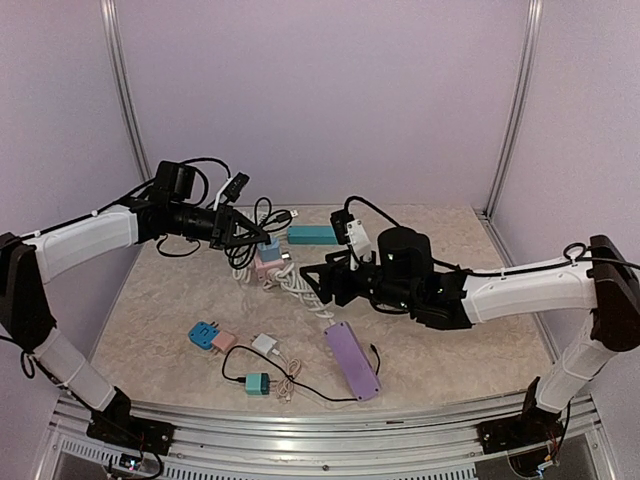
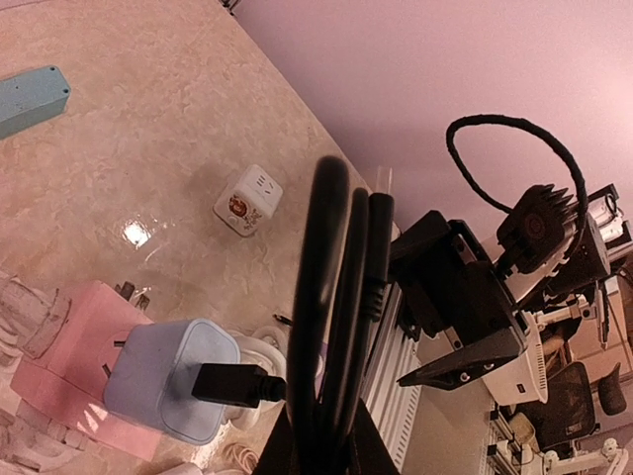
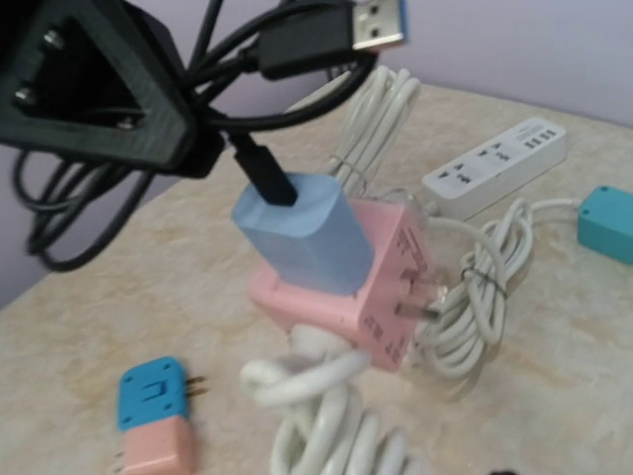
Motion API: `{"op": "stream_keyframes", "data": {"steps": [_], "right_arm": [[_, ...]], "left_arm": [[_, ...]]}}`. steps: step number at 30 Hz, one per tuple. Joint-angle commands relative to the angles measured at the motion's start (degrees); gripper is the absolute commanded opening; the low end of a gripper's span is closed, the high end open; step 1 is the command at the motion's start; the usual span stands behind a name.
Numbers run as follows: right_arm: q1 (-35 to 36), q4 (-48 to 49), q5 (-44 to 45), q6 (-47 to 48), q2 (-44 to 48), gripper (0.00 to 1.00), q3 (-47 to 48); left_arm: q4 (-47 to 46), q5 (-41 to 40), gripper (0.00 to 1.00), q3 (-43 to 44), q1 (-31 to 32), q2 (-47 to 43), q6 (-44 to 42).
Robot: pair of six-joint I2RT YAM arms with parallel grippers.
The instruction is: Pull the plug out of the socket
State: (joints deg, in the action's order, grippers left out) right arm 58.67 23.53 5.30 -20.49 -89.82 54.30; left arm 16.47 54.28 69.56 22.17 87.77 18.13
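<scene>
Left gripper (image 1: 232, 228): clenched on a bundle of black cable (image 2: 326, 297), which runs up between its fingers in the left wrist view. One end of that cable, a black connector (image 3: 265, 170), is seated in the top of the blue plug (image 3: 302, 233). A second, free connector with a blue tongue (image 3: 371, 25) hangs beside this gripper.

Task item: the blue plug sits just below and in front of the left gripper's tips, leaning, and is pushed into the pink socket (image 3: 371, 297), which hangs above the surface (image 1: 450, 330). Metal prongs project from the socket's side. The small marks printed there are too blurred to read.

Right gripper (image 1: 312, 282): released, fingers apart with nothing between them. It is near the socket and apart from it, with the coiled white cord (image 1: 295, 285) directly at its tips.

Other items:
- White cube adapter (image 2: 247, 201), beyond the left gripper, bears a round orange emblem with no legible text.
- White power strip (image 3: 495, 166), ahead and right of the right gripper, shows no readable brand.
- Purple strip (image 1: 352, 360), behind the right gripper towards the arm bases, is unmarked.
- Blue-on-pink adapter (image 3: 153, 416), low and left of the right gripper, has moulded slots only.
</scene>
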Motion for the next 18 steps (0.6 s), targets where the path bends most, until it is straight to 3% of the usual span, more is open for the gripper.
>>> {"op": "stream_keyframes", "data": {"steps": [1, 10, 18], "right_arm": [[1.04, 5.3, 5.16, 3.76, -4.75, 0.73, 3.24], [1.5, 1.29, 5.09, 7.77, -13.67, 0.67, 13.21], [2.71, -0.92, 6.72, 9.79, -19.16, 0.67, 18.58]], "left_arm": [[-8.49, 6.67, 0.0, 0.09, 0.55, -0.19, 3.76], [-8.99, 5.69, 0.0, -0.99, 0.76, -0.61, 5.37], [-9.87, 4.74, 0.0, -1.53, 1.48, -0.84, 6.65]]}}
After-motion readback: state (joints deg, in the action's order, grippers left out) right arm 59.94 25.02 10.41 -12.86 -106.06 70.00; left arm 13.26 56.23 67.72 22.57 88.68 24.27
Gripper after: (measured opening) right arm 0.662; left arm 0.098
